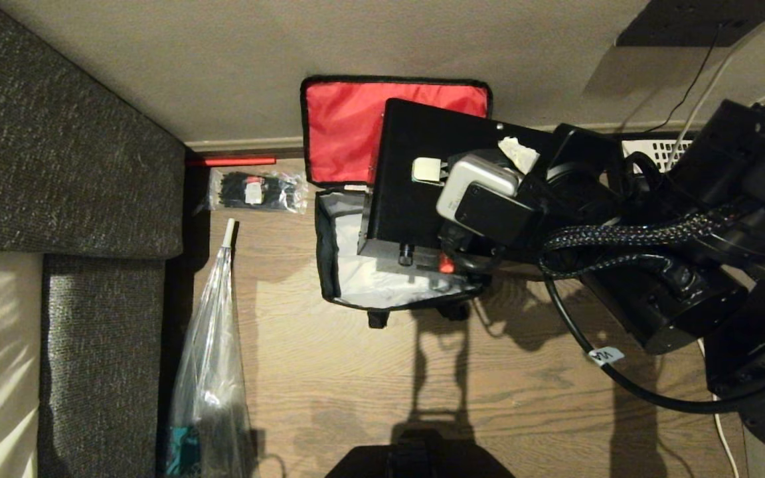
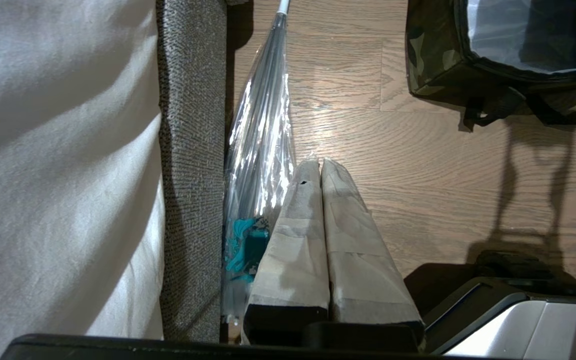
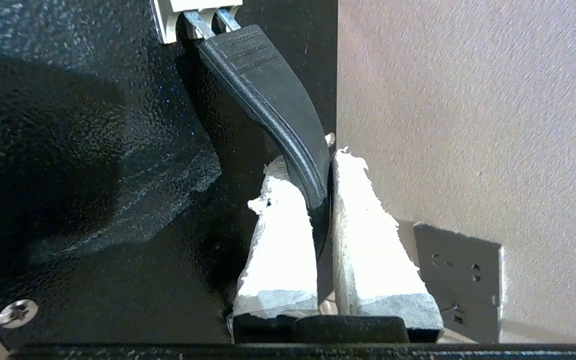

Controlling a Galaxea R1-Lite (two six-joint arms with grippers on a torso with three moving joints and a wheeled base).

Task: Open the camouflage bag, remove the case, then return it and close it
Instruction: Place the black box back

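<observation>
Red-lined camouflage bag point(image 1: 396, 199) open; case point(image 1: 416, 172) lifted out, right pincer point(image 3: 324, 175) clamped on its handle.

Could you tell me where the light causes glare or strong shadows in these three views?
Head view: long dark shadows fall on the wooden floor below the camouflage bag. Left wrist view: glare streaks the clear plastic bag. Right wrist view: the taped fingers are blown out white beside the dark case.
</observation>
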